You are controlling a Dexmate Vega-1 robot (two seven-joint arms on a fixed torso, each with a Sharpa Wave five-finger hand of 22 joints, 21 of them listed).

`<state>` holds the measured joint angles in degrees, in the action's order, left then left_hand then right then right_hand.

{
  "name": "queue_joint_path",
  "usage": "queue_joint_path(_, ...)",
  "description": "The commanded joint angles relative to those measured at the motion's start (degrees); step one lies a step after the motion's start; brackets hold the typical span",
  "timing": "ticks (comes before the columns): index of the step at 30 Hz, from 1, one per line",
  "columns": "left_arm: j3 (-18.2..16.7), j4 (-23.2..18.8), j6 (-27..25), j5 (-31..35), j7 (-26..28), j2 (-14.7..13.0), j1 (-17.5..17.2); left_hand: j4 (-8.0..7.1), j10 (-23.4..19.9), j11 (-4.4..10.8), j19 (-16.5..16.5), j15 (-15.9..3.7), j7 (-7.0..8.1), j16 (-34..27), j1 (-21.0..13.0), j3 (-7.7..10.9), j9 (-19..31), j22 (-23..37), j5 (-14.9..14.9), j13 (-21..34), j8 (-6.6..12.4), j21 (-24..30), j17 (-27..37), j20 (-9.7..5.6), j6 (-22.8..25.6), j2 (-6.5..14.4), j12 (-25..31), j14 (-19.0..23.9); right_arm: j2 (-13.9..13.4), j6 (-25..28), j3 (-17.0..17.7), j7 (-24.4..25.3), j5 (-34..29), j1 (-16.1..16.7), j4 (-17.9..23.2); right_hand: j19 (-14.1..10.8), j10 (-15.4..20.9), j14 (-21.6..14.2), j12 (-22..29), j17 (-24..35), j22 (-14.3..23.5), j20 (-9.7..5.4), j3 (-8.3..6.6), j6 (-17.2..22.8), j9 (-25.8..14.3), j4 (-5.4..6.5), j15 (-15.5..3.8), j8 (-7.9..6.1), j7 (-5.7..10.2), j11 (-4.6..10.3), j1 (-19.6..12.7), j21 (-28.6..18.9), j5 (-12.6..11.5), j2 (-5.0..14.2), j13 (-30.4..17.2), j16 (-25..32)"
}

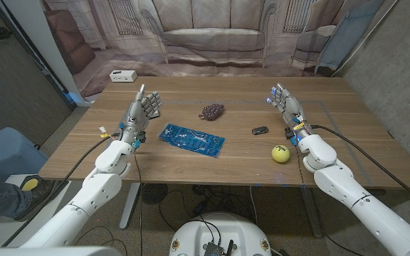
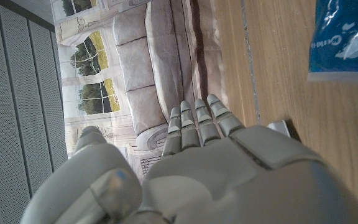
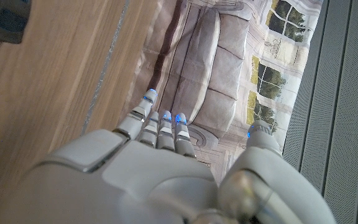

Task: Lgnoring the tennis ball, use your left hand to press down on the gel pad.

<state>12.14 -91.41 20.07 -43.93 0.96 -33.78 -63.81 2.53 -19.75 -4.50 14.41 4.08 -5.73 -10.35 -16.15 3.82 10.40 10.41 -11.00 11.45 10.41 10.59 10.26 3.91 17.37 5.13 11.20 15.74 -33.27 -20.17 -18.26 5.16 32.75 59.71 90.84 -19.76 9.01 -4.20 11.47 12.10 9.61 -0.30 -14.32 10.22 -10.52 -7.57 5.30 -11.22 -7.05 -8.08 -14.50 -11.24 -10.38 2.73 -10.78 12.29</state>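
A blue gel pad (image 1: 191,138) lies flat near the middle of the wooden table; its corner (image 2: 345,41) shows in the left wrist view. My left hand (image 1: 140,114) stands to the pad's left, fingers straight and apart, holding nothing; its palm (image 2: 229,174) shows in the wrist view. A yellow tennis ball (image 1: 281,153) sits near the front edge on the right side. My right hand (image 1: 286,107) stands behind the ball, fingers extended, empty; its palm (image 3: 142,174) shows in its wrist view.
A dark bunch of grapes (image 1: 213,111) lies behind the pad. A small black object (image 1: 260,131) sits between the pad and my right hand, also in the right wrist view (image 3: 4,20). A white box (image 1: 122,75) rests at the far left corner.
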Motion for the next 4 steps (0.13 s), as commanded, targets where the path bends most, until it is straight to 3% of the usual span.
queue_joint_path(1,-0.46,-1.10,0.23,0.26,0.65,-0.53,-0.82,0.31,-0.07,0.24,-0.14,0.03,0.07,-0.18,0.07,0.01,0.07,-0.07,-0.19,0.20,0.22,0.30,0.15,0.24,0.10,0.16,0.39,-0.02,0.48,-0.34,-0.53,0.16,-0.21,-0.14,-0.77,-0.34,0.45,-0.08,0.04,0.34,0.17,-0.09,0.18,0.09,-0.17,-0.13,0.13,0.02,0.36,0.17,-0.19,0.08,0.03,0.19,-0.20,0.00)
queue_joint_path(4,-0.54,-1.32,0.51,0.35,0.64,-0.56,-1.07,0.32,-0.16,0.34,-0.08,0.03,0.09,-0.20,0.07,0.03,0.07,-0.07,-0.20,0.20,0.29,0.35,0.15,0.18,0.22,0.19,0.45,-0.02,0.72,-0.71,-0.62,0.27,-0.38,-0.23,-0.92,-0.32,0.46,-0.07,0.04,0.35,0.17,-0.08,0.19,0.09,-0.17,-0.12,0.13,0.02,0.37,0.16,-0.18,0.09,0.03,0.20,-0.20,-0.01)
